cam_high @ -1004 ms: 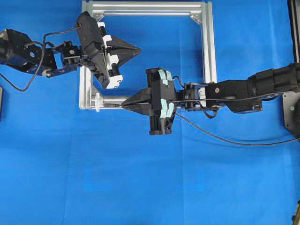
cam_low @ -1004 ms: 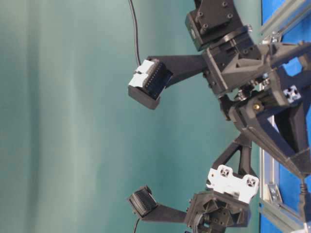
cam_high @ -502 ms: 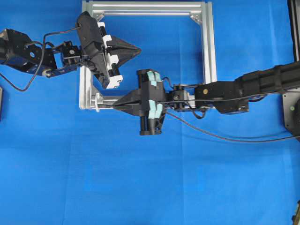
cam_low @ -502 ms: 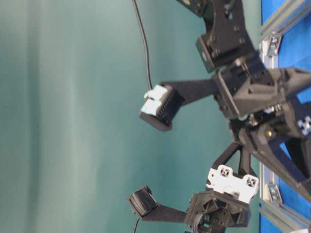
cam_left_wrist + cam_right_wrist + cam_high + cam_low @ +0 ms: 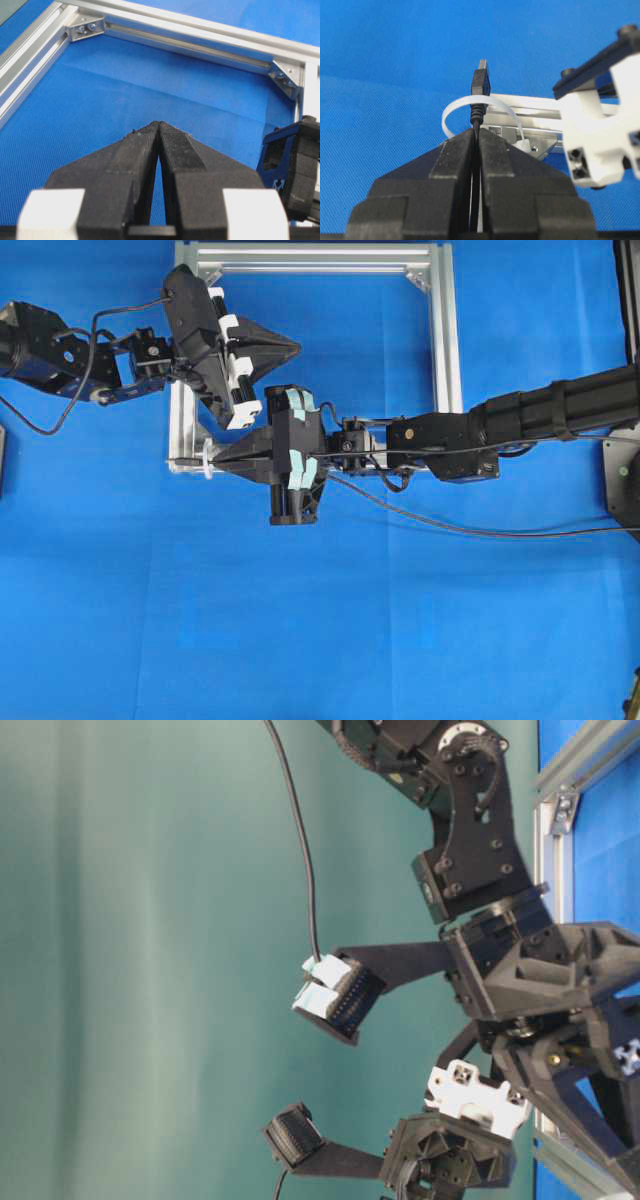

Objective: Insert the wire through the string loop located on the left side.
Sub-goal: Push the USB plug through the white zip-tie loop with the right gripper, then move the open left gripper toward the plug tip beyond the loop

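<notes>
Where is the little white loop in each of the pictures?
Overhead: the string loop sits at the frame's lower left corner, at the right gripper tip.
Table-level: not visible.
Left wrist: not in it.
Right wrist: middle of the picture, a white ring just beyond the closed fingers, with the wire plug poking up through it.
Shared landmark: the silver frame, also behind the loop in the right wrist view.

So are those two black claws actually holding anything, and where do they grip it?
The right gripper pinches the thin black wire just behind its plug, which pokes into the white string loop. The left gripper is shut on nothing.
</notes>
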### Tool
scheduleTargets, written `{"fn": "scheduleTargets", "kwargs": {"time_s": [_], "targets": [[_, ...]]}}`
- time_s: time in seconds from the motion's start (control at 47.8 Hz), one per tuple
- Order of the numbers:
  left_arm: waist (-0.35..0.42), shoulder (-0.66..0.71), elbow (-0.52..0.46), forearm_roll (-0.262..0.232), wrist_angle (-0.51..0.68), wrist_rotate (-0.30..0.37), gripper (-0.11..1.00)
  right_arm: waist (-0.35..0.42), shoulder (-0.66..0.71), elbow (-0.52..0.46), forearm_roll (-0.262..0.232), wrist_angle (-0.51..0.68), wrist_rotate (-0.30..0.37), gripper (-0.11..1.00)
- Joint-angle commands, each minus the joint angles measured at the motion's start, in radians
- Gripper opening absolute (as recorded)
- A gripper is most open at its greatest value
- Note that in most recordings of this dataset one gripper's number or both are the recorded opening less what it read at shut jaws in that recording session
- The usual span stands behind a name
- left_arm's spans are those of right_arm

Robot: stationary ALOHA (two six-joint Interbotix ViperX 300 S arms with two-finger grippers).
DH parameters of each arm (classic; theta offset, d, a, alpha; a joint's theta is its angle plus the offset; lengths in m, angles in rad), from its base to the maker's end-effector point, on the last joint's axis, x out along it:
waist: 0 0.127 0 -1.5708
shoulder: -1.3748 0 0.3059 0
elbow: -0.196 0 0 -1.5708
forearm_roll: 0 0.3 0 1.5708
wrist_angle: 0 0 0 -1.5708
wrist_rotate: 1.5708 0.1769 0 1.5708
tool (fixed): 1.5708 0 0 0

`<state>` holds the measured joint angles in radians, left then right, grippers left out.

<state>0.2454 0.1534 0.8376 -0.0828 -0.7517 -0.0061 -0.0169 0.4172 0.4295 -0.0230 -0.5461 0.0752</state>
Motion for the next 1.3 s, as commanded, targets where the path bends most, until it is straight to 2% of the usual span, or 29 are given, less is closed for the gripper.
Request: {"fn": "scheduleTargets", "kwargs": {"time_s": [0.0,0.46,0.649,1.276], "targets": [[-0.002,-0.032,-0.015,0.003,-0.008,0.0,0.0,-0.003,-0.021,-0.017,0.0,-0.009,0.002,0.0],[-0.002,-0.034,-0.014,0.003,-0.009,0.0,0.0,-0.003,-0.021,-0.015,0.0,-0.011,0.002,0.0],[-0.002,-0.06,0.02,0.003,-0.009,0.0,0.0,-0.003,-0.021,-0.014,0.0,-0.011,0.002,0.0],[0.02,-0.373,0.377,0.002,-0.014,-0.002,0.0,-0.003,-0.023,-0.011,-0.002,-0.008,0.002,0.0]]}}
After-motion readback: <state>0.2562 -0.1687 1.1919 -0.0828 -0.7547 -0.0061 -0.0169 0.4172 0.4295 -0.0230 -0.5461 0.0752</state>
